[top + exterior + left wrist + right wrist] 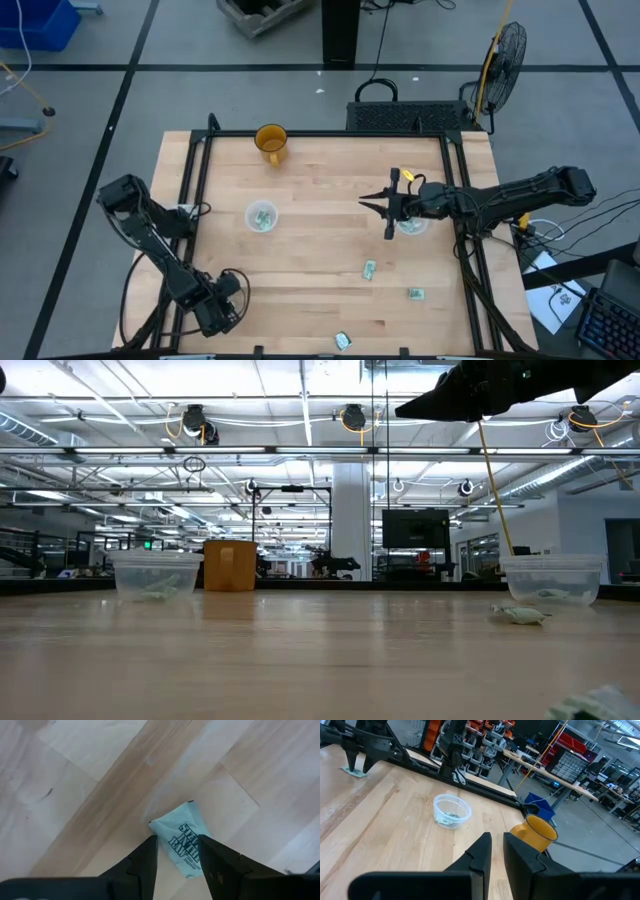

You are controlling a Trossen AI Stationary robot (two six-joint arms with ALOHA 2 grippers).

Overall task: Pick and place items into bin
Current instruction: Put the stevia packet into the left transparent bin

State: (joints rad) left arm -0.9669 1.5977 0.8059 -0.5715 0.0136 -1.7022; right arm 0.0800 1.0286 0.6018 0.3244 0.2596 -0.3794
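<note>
Two dark arms over one wooden table [320, 250]; landmark is the orange mug [271, 143], standing at the table's far edge.

Right arm reaches in from the right side. The right gripper [388, 205] hangs above the table, right of the mug and nearer the table's middle. Fingers drawn almost together, thin slit between them, nothing held (right wrist view).

Left arm is folded at the corner diagonally left of the mug, on the near side. The left gripper [177, 840] is down at the wood, fingers apart, one on each side of a pale green printed packet [182, 842] lying flat. Cannot tell whether the pads touch it.

Two clear bins: one [261, 217] just nearer than the mug, pale green pieces inside; the other [411, 225] well right of the mug, under the right gripper.

Three loose items on bare wood, all far from the mug toward the near right: one [369, 269], one [415, 294], one [343, 341] at the near edge.
</note>
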